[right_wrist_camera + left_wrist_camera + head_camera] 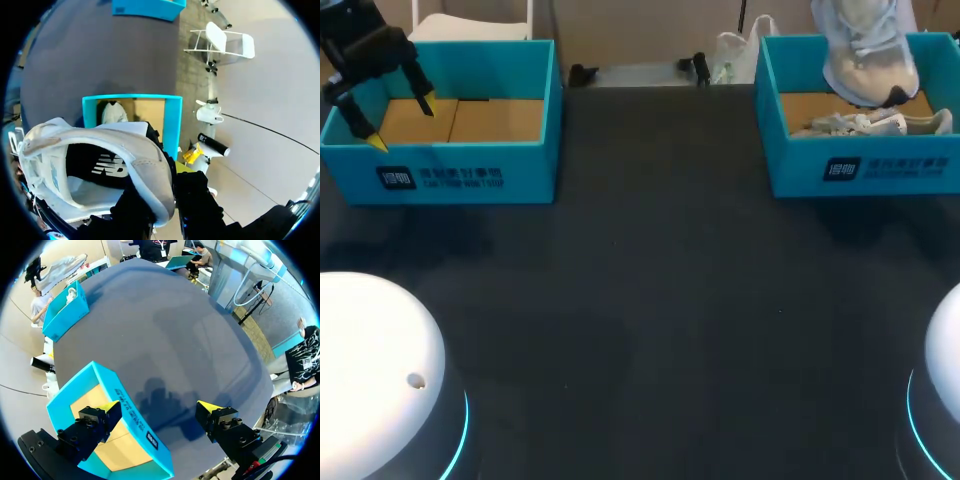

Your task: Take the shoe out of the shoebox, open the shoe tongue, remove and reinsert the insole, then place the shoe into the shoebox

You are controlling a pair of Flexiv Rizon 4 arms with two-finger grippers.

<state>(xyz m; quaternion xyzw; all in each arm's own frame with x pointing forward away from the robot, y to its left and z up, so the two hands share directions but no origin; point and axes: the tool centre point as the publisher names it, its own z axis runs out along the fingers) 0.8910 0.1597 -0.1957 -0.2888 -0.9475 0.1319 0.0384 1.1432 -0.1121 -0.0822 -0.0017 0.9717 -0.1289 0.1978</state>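
A pale blue and white shoe (865,50) hangs over the right teal shoebox (865,170). In the right wrist view my right gripper (167,192) is shut on the collar rim of the shoe (95,160), one finger inside and one outside. A second shoe (870,123) lies in that box (172,125), seen below as a white toe (114,112). My left gripper (400,122) stands open over the left teal shoebox (450,175). Its fingers straddle the front wall of the box (135,415), with nothing held in the left gripper (159,407).
The left box shows only its brown cardboard floor (470,120). A white plastic bag (732,52) and small black items (698,66) sit at the table's far edge between the boxes. Dark tabletop (650,270) stretches between and in front of the boxes.
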